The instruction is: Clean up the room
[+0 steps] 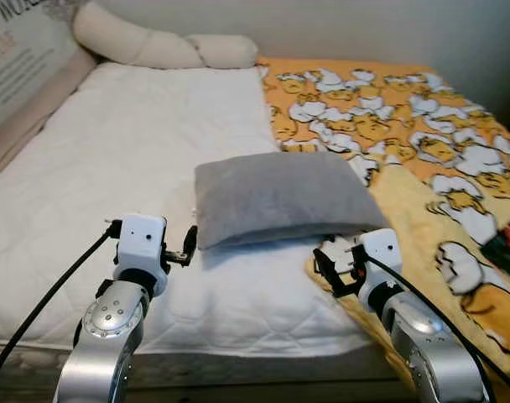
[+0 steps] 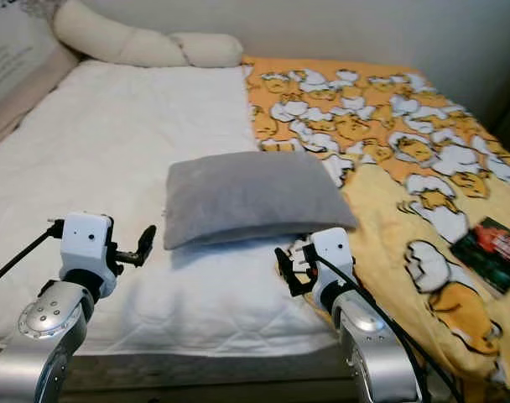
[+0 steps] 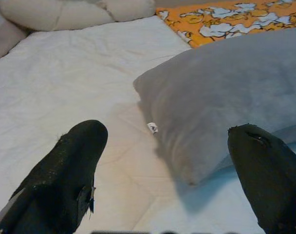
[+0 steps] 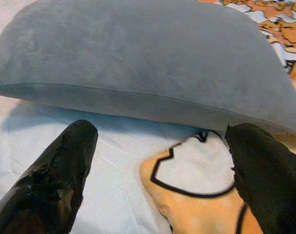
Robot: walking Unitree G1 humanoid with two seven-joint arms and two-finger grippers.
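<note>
Both of my silver arms reach over the near edge of the bed, at 7 and 5 o'clock in the head view. My left gripper hovers with its two black fingers spread apart and nothing between them, just beside the near left corner of the grey pillow. My right gripper hovers the same way at the pillow's near right corner, its fingers parted and empty over the spot where the white quilted mattress cover meets the orange blanket printed with white and yellow cartoon figures. The pillow lies flat at the centre of the bed, straddling that seam, its right end resting on the blanket. A small white tag lies on the cover, touching the pillow's left edge. At 11 o'clock, a long cream bolster curves along the head of the bed against the wall. At 3 o'clock, a dark packet with red print lies on the blanket, well apart from the pillow.
</note>
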